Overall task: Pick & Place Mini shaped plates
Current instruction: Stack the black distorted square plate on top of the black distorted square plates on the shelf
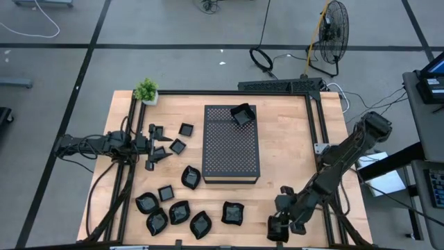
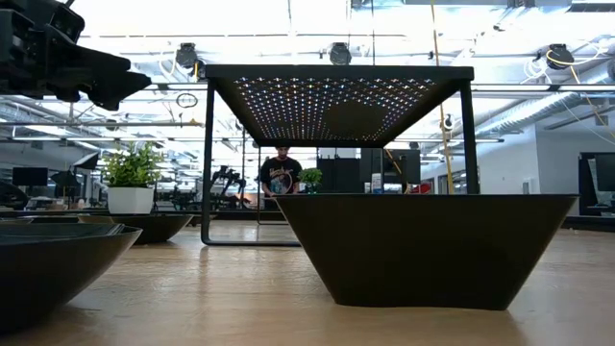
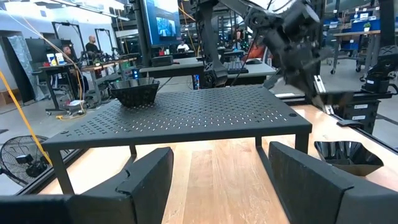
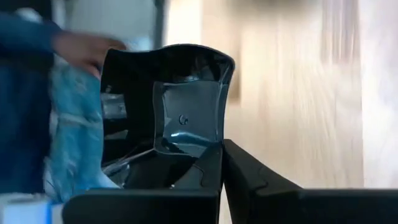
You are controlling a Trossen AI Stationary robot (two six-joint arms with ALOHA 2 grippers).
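Pinched between our right gripper's (image 4: 221,163) closed dark fingers, a small glossy black square plate (image 4: 177,106) is hanging at the table's near right edge. We are holding our left gripper (image 1: 161,147) partly open among black plates (image 1: 179,212) scattered left of the dark perforated rectangular stand (image 1: 231,146), which carries one plate (image 1: 242,115).

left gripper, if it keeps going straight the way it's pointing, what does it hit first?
Probably the perforated stand: the open left gripper faces its near edge, roughly at leg height. It might pass under the top between the legs; depth is unclear.
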